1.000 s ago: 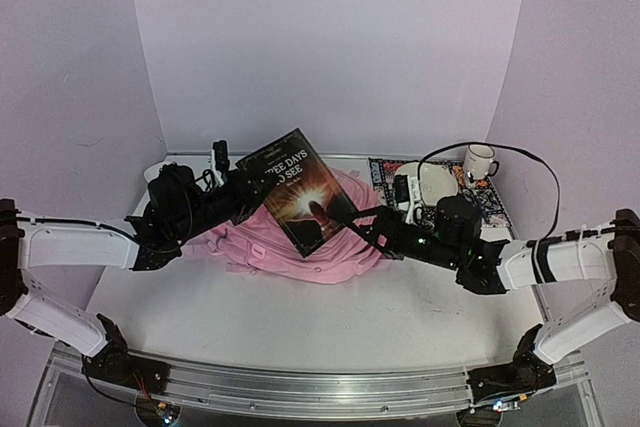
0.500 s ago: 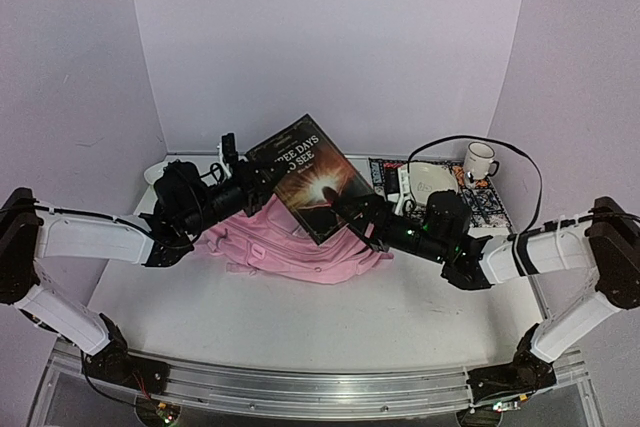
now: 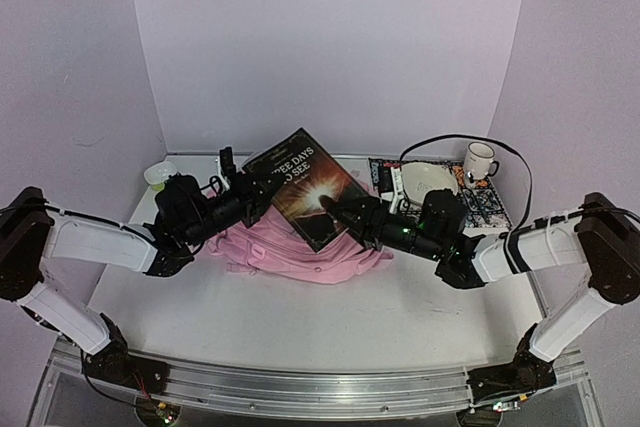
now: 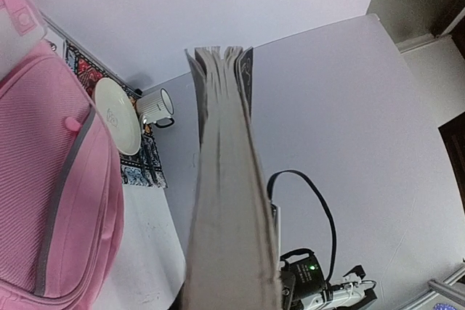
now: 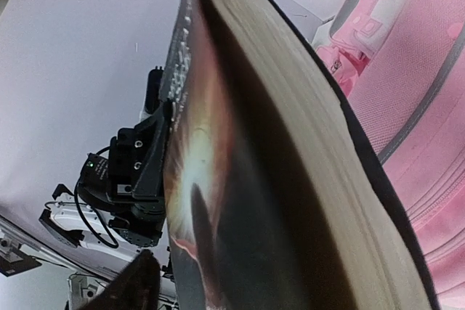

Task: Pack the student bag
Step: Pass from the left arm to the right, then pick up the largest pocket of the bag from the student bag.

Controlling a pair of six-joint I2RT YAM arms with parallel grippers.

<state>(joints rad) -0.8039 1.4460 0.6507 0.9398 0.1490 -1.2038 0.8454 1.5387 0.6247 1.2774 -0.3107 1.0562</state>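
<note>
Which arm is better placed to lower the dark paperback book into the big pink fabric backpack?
Left, probably: the left gripper is shut on the book, holding it tilted over the backpack. The right gripper only straddles the opposite edge; whether it grips is unclear.

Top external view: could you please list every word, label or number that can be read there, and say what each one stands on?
"...EE DAYS" / "...O SEE": title on the front cover of the book; the first letters of each line cannot be made out.
Smaller line under the title: too small to read.
No readable text shows on the mug, the patterned mat or the student bag.
</note>
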